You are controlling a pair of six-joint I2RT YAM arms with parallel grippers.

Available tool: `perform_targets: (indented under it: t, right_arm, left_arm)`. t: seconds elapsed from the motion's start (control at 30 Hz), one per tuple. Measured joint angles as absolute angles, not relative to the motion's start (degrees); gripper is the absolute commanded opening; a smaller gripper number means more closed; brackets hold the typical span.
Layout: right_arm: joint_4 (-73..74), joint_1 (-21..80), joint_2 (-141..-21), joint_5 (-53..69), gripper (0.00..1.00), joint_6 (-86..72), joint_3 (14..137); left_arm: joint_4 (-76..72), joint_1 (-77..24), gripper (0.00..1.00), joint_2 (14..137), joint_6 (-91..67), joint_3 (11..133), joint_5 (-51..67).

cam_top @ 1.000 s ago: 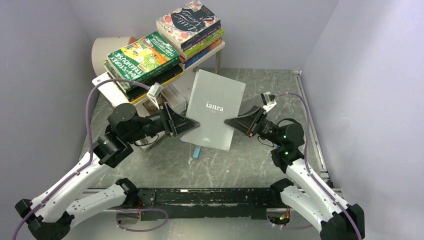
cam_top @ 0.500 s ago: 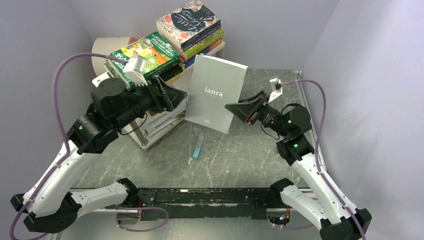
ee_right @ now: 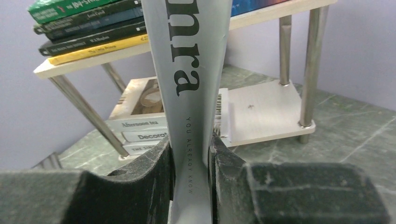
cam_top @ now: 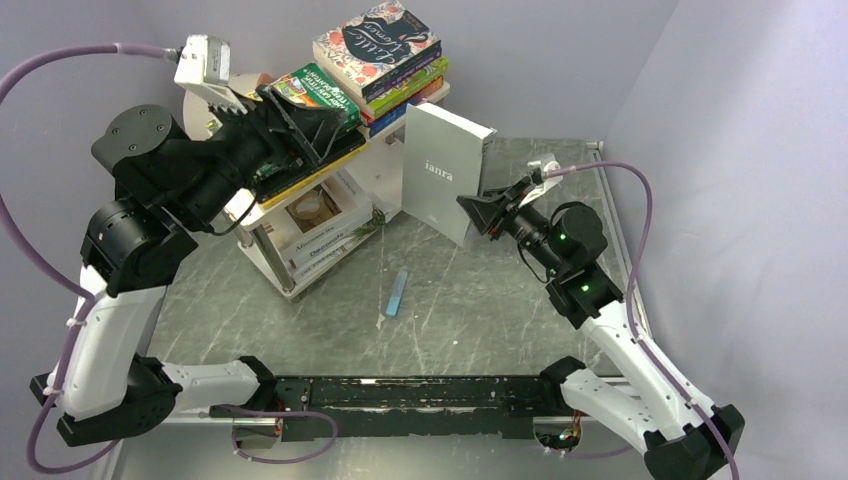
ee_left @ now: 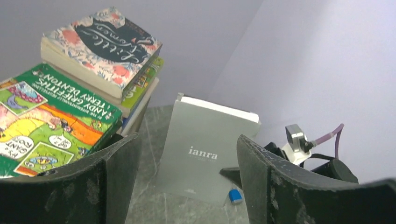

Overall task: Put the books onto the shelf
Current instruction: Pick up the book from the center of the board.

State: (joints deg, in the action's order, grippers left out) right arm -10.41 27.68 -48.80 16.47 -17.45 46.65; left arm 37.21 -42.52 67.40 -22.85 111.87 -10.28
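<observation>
Grey book (cam_top: 445, 185) went from tilted two-arm hold to upright, above table at 3 o'clock of shelf (ee_right: 264, 105). Right gripper (cam_top: 478, 212) alone clenched it near lower edge. Left gripper (cam_top: 325, 125) had let go and risen to 10 o'clock over top-tier stacks, jaws spread, empty. Step needed: firm pinch, slow swing toward bare lower board, clearing posts. Tier gap possibly too low for upright entry, so lay book flat first. Left arm best kept clear.

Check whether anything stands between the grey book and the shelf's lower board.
Nothing visible does. The grey book, held upright by the right gripper, faces the bare end of the lower board; white books fill its other end.
</observation>
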Motion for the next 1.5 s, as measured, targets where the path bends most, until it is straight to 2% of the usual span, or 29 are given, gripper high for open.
perform_targets:
  t: [0.2,0.4,0.6,0.8,1.13,1.5]
  right_arm:
    - [-9.34,34.7,-48.97,7.16,0.25,-9.41,46.94]
    - [-9.15,46.39,-49.65,-6.28,0.25,0.54,46.96]
    - [-10.22,60.99,-55.55,-22.35,0.25,12.53,47.03]
    - [-15.29,68.95,-61.43,-36.6,0.26,25.47,45.93]
    - [-26.17,73.89,-66.57,-48.1,0.27,43.92,43.51]
    - [-36.56,74.78,-67.0,-51.03,0.27,56.51,40.53]
  left_arm:
    - [35.81,-42.52,0.82,69.76,-20.97,115.22,-10.28]
    - [34.09,-42.52,0.83,72.95,-19.73,120.18,-10.35]
    - [31.44,-42.52,0.84,74.7,-19.18,121.58,-11.55]
    - [31.07,-42.52,0.85,75.81,-18.79,121.25,-13.1]
    - [31.27,-42.52,0.87,75.96,-18.76,119.61,-14.22]
    - [41.98,-42.52,0.91,68.23,-29.8,103.2,-8.88]
